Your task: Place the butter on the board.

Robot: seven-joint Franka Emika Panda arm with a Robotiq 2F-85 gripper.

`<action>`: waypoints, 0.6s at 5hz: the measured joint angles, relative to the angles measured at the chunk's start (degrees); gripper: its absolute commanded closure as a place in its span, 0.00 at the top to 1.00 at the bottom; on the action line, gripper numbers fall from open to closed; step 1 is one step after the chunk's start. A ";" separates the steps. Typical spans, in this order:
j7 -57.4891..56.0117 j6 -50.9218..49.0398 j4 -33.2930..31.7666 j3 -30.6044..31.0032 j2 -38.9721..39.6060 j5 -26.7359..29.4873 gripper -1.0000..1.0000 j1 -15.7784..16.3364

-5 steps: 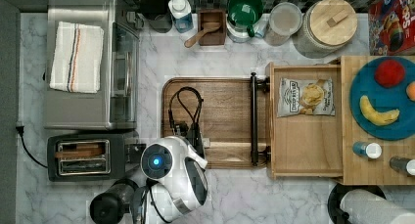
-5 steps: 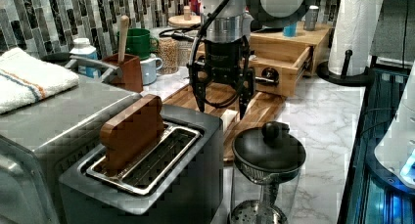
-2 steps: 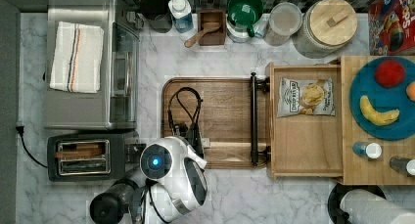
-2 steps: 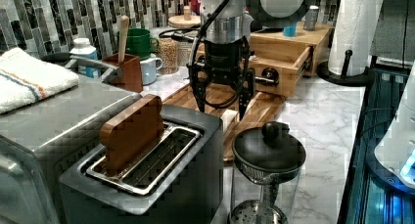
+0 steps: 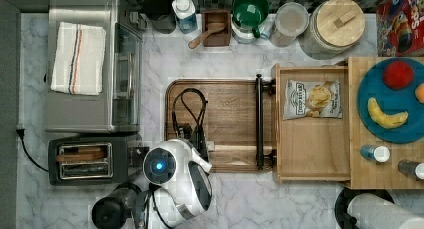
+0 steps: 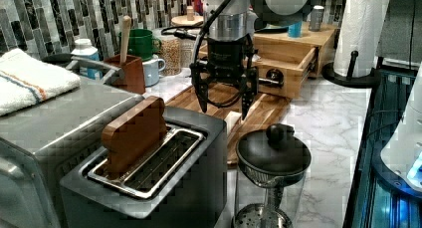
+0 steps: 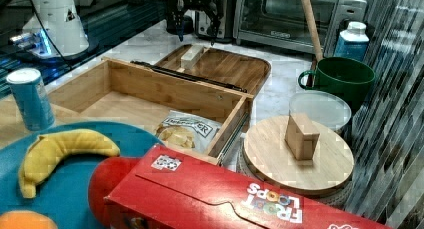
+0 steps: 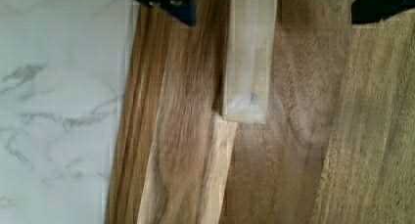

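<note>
the butter (image 8: 249,53) lies flat on the board (image 5: 230,114), a pale stick near the edge that sits low in the top view, its length running toward the open wooden drawer (image 5: 310,139) on the top view's right. the gripper (image 6: 224,101) hangs above it with fingers spread wide and holding nothing, one fingertip to each side of the stick. the toaster (image 6: 149,178) stands nearest in the left view, the board beyond it.
</note>
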 measured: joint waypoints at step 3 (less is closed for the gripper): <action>0.06 0.17 0.00 0.28 0.02 0.91 1.00 -0.03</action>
